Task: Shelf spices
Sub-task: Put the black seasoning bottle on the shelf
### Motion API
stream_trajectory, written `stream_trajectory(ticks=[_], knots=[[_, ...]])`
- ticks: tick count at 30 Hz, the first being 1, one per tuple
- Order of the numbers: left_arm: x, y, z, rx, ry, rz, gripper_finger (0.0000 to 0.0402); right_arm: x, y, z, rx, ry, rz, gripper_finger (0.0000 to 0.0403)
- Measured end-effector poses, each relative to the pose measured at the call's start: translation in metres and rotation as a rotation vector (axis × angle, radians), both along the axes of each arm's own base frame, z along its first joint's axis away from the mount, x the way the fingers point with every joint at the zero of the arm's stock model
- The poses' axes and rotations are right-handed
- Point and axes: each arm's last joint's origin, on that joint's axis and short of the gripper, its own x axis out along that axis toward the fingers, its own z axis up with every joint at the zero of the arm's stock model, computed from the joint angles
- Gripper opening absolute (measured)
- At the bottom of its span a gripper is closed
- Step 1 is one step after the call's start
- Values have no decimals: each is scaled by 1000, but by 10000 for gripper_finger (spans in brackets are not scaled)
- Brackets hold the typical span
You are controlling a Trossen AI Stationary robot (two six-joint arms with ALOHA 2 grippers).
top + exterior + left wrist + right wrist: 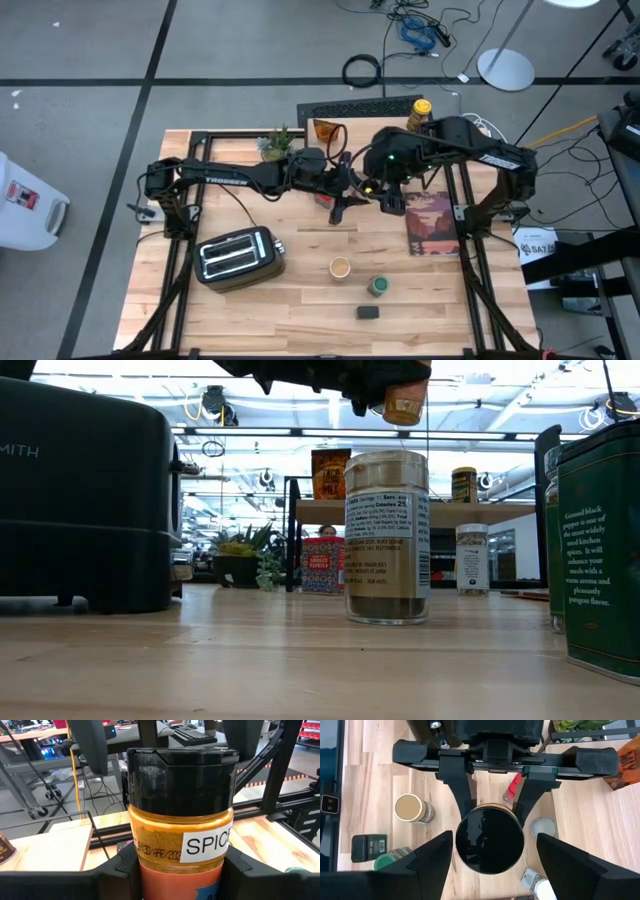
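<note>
My left gripper (180, 875) is shut on a spice jar (180, 820) with a black lid, orange powder and a white "SPICE" label. It holds the jar over the table's middle (362, 190), high above the wood (405, 402). My right gripper (495, 862) is open just above the jar. Its fingers stand on either side of the black lid (490, 840) and seem apart from it. The shelf (440, 512) stands at the far edge. An orange tin (327, 130) and a yellow-lidded jar (421, 108) rest on it. My left gripper pinches the jar's lower body (165, 880), below the label, between its two fingers (122, 870). The fingers lie level and come from the table's left. The jar stands upright in the hold, lifted clear of the table.
A tan-lidded jar (340, 267), a green-lidded jar (378, 286) and a black tin (368, 312) stand near the front. A red tin (322, 565) and a white jar (472, 558) sit in front of the shelf. Also on the table are the toaster (240, 257), a plant (277, 143) and a book (432, 225).
</note>
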Motion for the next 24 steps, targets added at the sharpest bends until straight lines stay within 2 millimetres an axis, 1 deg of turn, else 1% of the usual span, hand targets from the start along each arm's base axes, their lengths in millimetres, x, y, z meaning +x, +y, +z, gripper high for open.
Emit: stream_trajectory(ticks=[7,15,18,24], knots=[[0,-3,0,1,-2,-6,162,7,-2,-6,-4,22,10,277],[0,-3,-1,2,8,2,162,8,-5,-7,-21,31,-1,273],[0,-3,-1,2,9,5,162,8,-5,-7,-25,34,2,256],[0,-3,-1,2,10,7,162,8,-5,-7,-33,35,12,210]])
